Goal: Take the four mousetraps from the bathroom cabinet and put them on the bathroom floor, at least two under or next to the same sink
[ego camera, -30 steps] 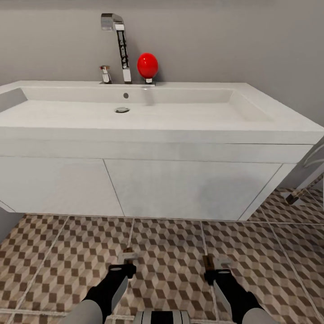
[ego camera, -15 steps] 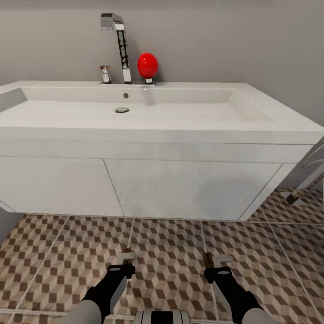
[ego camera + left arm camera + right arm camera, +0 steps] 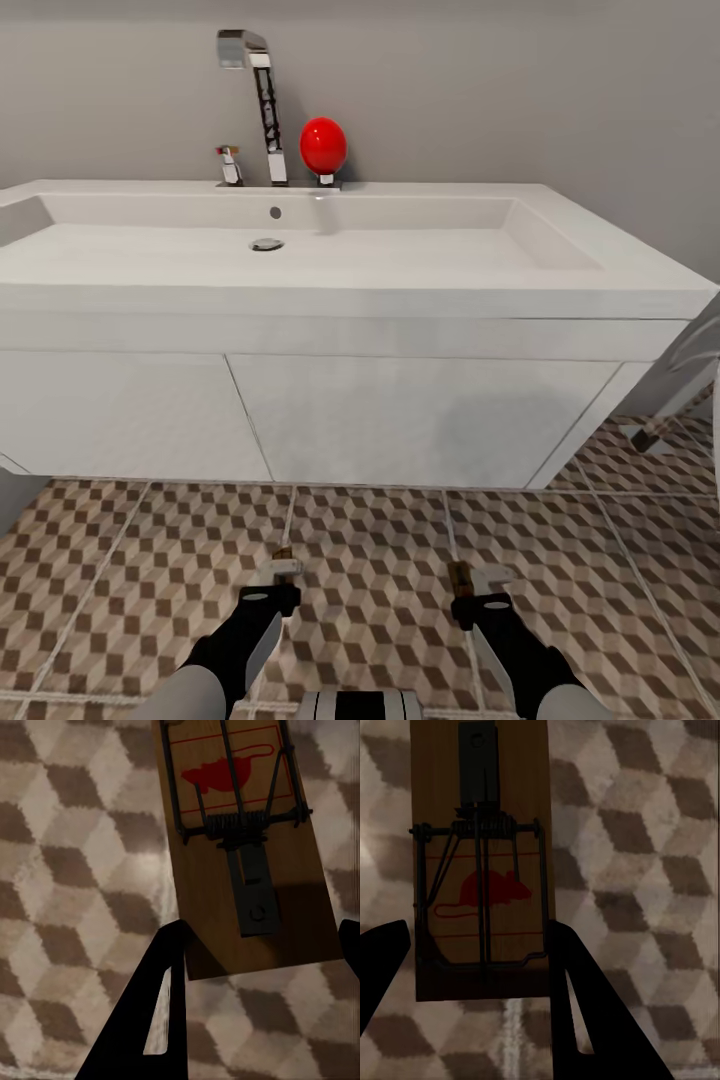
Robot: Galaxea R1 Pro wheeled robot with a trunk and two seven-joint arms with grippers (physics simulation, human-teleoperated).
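Facing the wide white sink on its wall-hung vanity, the head view takes in the basin across the upper half of the frame, with the tall chrome tap at upper left of centre and a red egg-shaped object just beside it on the rim. Below the vanity, the cube-patterned bathroom floor spreads across the lower part of the picture.

At the bottom of that frame both arms reach forward. The left gripper, lower left of centre, is clamped on a mousetrap whose brown wooden edge pokes out ahead of the black fingers. The right gripper, lower right of centre, is likewise closed on a second mousetrap, seen edge-on as a thin brown strip.

In the left wrist view the left mousetrap fills the upper right of the frame: a tan board with a red mouse print, a dark wire bar and spring, and one black finger rising from the lower left against its near edge. In the right wrist view the right mousetrap sits at the upper left, the same red print facing the camera, with dark fingers at either side of its near end. Tiled floor lies behind both boards; whether either touches it cannot be told.
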